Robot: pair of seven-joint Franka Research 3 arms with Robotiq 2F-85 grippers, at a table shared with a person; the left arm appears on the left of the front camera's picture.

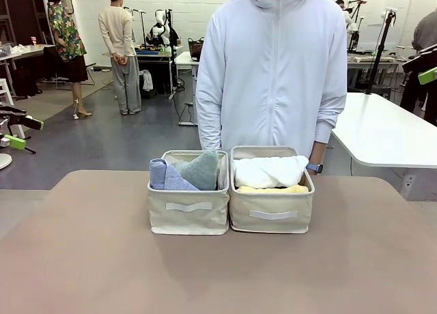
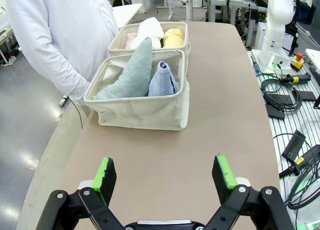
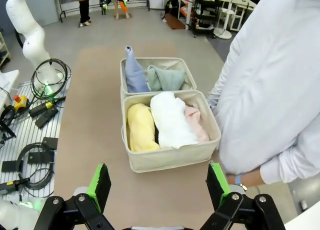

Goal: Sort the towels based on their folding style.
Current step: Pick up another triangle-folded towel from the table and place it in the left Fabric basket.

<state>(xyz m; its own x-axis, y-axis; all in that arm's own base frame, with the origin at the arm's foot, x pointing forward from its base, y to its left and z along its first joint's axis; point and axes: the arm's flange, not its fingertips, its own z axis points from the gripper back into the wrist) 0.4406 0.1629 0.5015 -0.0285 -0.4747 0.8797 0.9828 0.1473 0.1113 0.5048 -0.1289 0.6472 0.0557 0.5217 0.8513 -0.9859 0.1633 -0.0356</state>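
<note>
Two beige bins stand side by side at mid table. The left bin [image 1: 188, 218] holds two cone-shaped towels, light blue [image 1: 164, 176] and grey-green [image 1: 200, 169]. In the right bin [image 1: 272, 222] lie rolled towels: white [image 1: 270, 170] and yellow [image 1: 273, 189], with a pink one [image 3: 196, 124] beside them in the right wrist view. My left gripper [image 2: 165, 174] hangs open over the table's left end, well short of the cone bin [image 2: 140, 112]. My right gripper [image 3: 159, 185] is open too, off the right side of the roll bin [image 3: 170, 157]. Nothing is between either pair of fingers.
A person in a white hooded jacket [image 1: 273, 68] stands right behind the bins, arms down, a watch on one wrist [image 1: 314, 168]. Bare tabletop [image 1: 205, 273] lies around the bins. Cables and a robot base [image 2: 277, 30] sit past the table's long side.
</note>
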